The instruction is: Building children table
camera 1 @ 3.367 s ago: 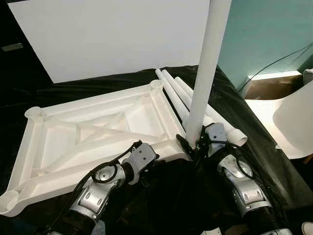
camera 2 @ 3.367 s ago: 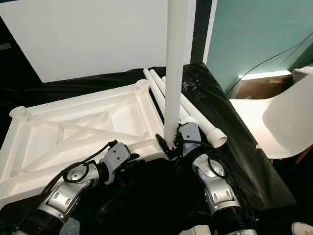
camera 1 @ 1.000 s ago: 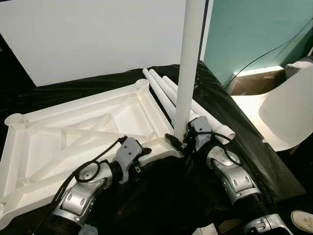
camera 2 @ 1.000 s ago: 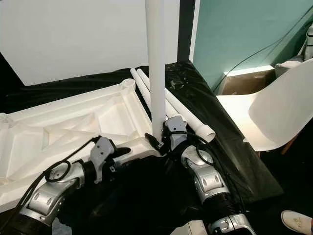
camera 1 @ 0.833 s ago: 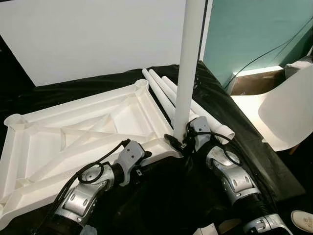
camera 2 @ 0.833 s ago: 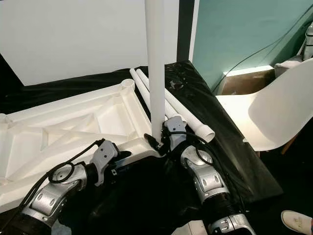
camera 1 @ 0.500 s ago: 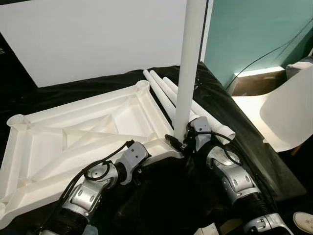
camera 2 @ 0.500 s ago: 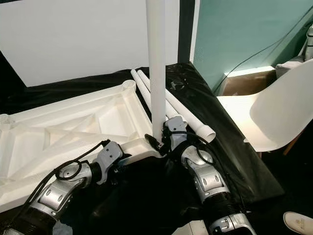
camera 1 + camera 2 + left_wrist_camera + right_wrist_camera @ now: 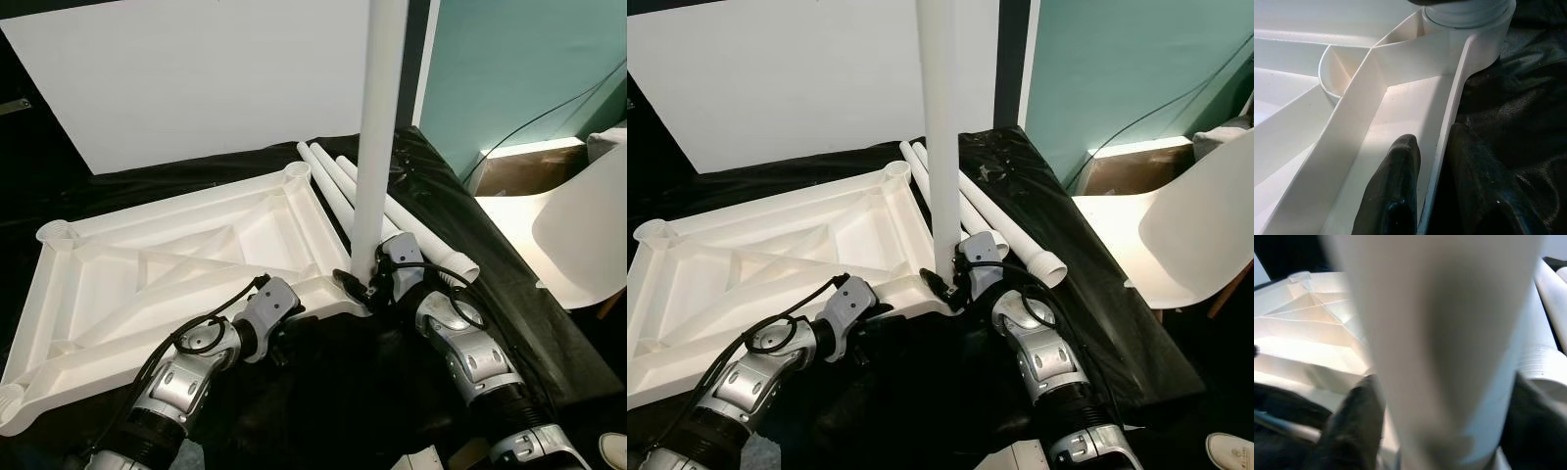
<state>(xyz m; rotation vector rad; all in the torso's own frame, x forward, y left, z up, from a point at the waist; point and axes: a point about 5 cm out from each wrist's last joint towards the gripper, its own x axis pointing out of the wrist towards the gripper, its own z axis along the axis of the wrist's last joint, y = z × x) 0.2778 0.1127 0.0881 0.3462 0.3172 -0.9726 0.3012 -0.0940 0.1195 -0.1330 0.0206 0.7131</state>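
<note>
One table leg (image 9: 377, 147) is gripped upright by the right gripper (image 9: 370, 284) for threading into its corner socket; the inverted tabletop's (image 9: 176, 264) rim is pinched steady by the left gripper (image 9: 1432, 176).

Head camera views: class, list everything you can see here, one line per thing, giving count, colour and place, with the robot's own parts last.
Tabletop: one, white, ribbed underside up, lying on the black sheet.
Upright leg: one, white, standing in the tabletop's near right corner socket.
Loose legs: three, white, lying side by side on the sheet beside the tabletop's right edge.
Black sheet: one, covering the work surface.
Board: one, white, leaning behind the tabletop.
Chair: one, white, at the far right.
Wall: teal, with a dark cable across it.
Left tool: black fingers either side of the tabletop's near rim.
Right tool: black fingers around the upright leg's base.
</note>
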